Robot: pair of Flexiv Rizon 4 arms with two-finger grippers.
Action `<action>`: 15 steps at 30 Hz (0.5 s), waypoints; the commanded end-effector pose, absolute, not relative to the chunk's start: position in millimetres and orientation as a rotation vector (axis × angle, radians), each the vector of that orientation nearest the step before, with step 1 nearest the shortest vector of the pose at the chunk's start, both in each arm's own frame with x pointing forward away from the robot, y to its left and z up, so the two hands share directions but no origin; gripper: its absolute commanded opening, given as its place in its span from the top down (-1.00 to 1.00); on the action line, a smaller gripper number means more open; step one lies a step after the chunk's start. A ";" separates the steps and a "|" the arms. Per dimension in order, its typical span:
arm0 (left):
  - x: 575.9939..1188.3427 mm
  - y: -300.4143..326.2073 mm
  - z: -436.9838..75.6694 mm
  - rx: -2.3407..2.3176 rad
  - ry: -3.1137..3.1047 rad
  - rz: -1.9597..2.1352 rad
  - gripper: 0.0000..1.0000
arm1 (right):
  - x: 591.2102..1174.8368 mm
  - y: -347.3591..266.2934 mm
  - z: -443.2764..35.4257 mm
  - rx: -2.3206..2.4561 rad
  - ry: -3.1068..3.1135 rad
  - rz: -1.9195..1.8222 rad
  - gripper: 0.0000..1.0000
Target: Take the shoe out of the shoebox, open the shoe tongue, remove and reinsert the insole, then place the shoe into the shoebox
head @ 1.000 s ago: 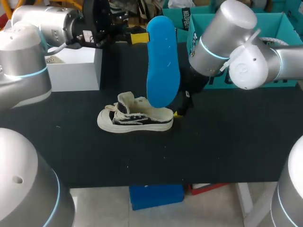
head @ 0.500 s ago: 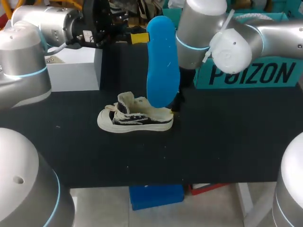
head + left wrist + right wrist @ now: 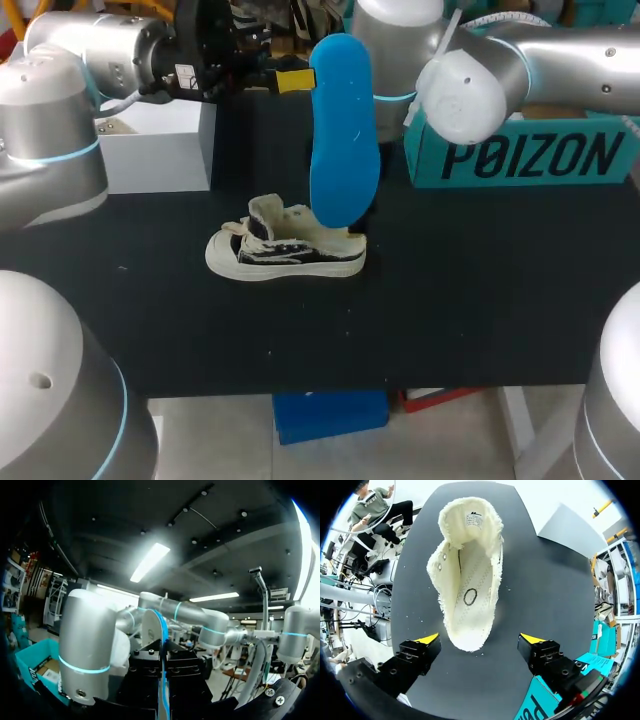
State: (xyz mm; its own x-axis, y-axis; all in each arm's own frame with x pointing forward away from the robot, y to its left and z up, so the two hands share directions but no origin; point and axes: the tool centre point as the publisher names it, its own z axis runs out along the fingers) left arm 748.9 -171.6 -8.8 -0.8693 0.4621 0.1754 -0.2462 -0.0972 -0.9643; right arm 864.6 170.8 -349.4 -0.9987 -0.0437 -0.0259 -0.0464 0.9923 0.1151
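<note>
A blue insole [image 3: 345, 130] hangs upright above the table, with my left gripper [image 3: 298, 80] shut on its upper edge. In the left wrist view the insole [image 3: 162, 670] shows edge-on between the black finger bases. Below it stands the white and black shoe [image 3: 285, 250], toe to the left. My right arm reaches in behind the insole, which hides its gripper in the head view. The right wrist view looks down into the shoe [image 3: 470, 580], tongue spread and no insole inside. My right gripper [image 3: 480, 640] is open, its yellow tips on either side of the heel, not touching. The teal shoebox [image 3: 520, 150] stands at the back right.
A white box [image 3: 160, 140] sits at the back left, under my left arm. The teal shoebox wall [image 3: 540, 710] lies close behind my right gripper. Bare black tabletop [image 3: 450, 300] stretches in front of and to the right of the shoe.
My right arm has swung left and back, uncovering the shoebox front; its gripper has gone behind the insole, over the shoe's heel. My left arm and the insole have stayed put.
</note>
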 end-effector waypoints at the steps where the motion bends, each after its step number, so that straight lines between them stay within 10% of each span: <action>1: 748.5 -171.9 -10.1 -0.237 -1.716 2.014 1.00 | 867.2 175.6 -352.7 -0.072 3.117 0.180 -1.00; 15: 748.5 -171.9 -10.1 -0.237 -1.716 2.014 1.00 | 863.7 176.0 -352.3 -0.063 3.116 0.222 -1.00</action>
State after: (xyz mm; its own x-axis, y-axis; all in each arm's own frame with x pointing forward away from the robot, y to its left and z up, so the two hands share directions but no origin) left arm 748.9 -171.7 -8.8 -0.8693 0.4621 0.1754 -0.2463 -0.0972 -0.9643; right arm 865.3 178.0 -351.3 -0.9990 -0.0411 -0.0169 -0.0430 0.9905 0.1309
